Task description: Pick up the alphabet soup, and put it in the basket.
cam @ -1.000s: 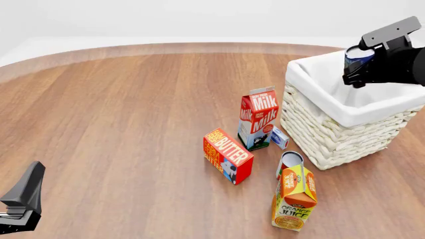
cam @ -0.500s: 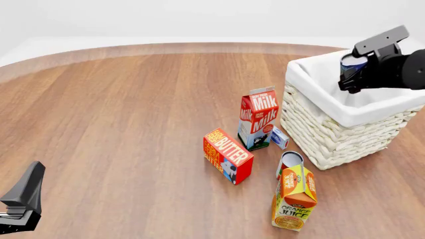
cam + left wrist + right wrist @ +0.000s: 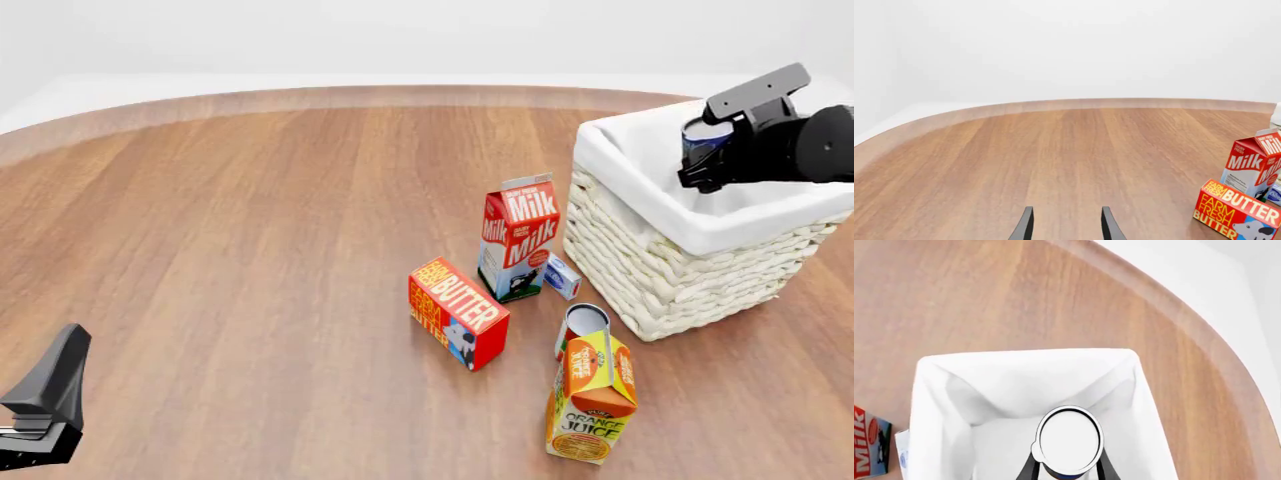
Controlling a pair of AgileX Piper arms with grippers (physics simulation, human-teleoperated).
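Observation:
The alphabet soup can (image 3: 703, 140) shows its pale top and blue label in my right gripper (image 3: 703, 158), which is shut on it and holds it inside the mouth of the basket (image 3: 654, 265). In the right wrist view the can's pale top (image 3: 1069, 438) sits between the fingers (image 3: 1029, 470) above the white cloth lining (image 3: 1021, 370) of the basket. My left gripper (image 3: 1064, 231) is open and empty, low over bare wood at the near left (image 3: 47, 400).
A milk carton (image 3: 518, 237) stands left of the basket, with a small blue-white box (image 3: 561, 276) by it. A butter box (image 3: 458, 312), a red-and-white can (image 3: 583, 322) and an orange juice carton (image 3: 591, 398) lie in front.
My right gripper has moved down and slightly left with the can, lowering it from above the rim into the basket's mouth. The left arm has not moved.

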